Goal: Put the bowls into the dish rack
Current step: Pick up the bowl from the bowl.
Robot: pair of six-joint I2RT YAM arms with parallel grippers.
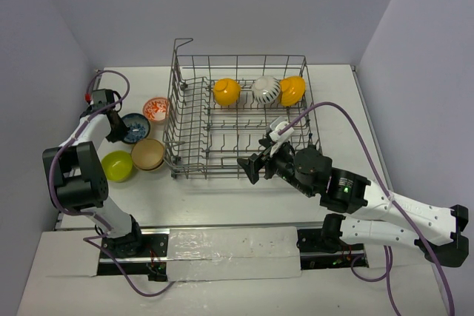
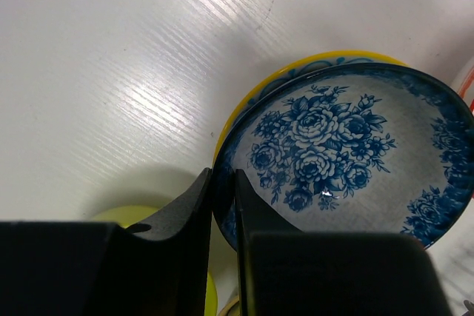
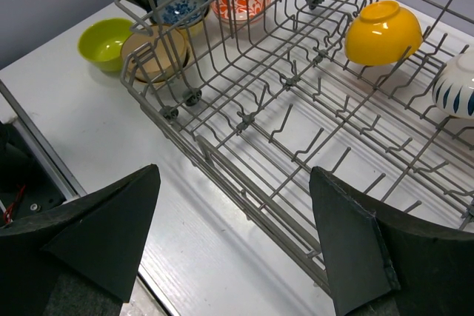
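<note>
My left gripper (image 2: 222, 180) squeezing the near rim of the blue flower bowl (image 2: 333, 153), bowl on the table (image 2: 111, 72) left of the dish rack (image 1: 244, 135), my right gripper (image 3: 233, 183) wide open, holding nothing, by the rack's front edge

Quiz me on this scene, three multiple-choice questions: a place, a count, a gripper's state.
1. Where is the white striped bowl? A) in the dish rack, between the two orange-yellow bowls B) stacked on another bowl C) under the rack
2. How many bowls are outside the rack? A) two B) six C) four
3. The left gripper is: A) wide open above the rack B) pinching the blue-patterned bowl by its rim C) out of sight
1 A: the top view shows it there. 2 B: red-and-white bowl, blue-patterned bowl, yellow-rimmed bowl under it, two stacked tan bowls, lime green bowl, all left of it. 3 B: its fingers straddle the rim in the wrist view.
</note>
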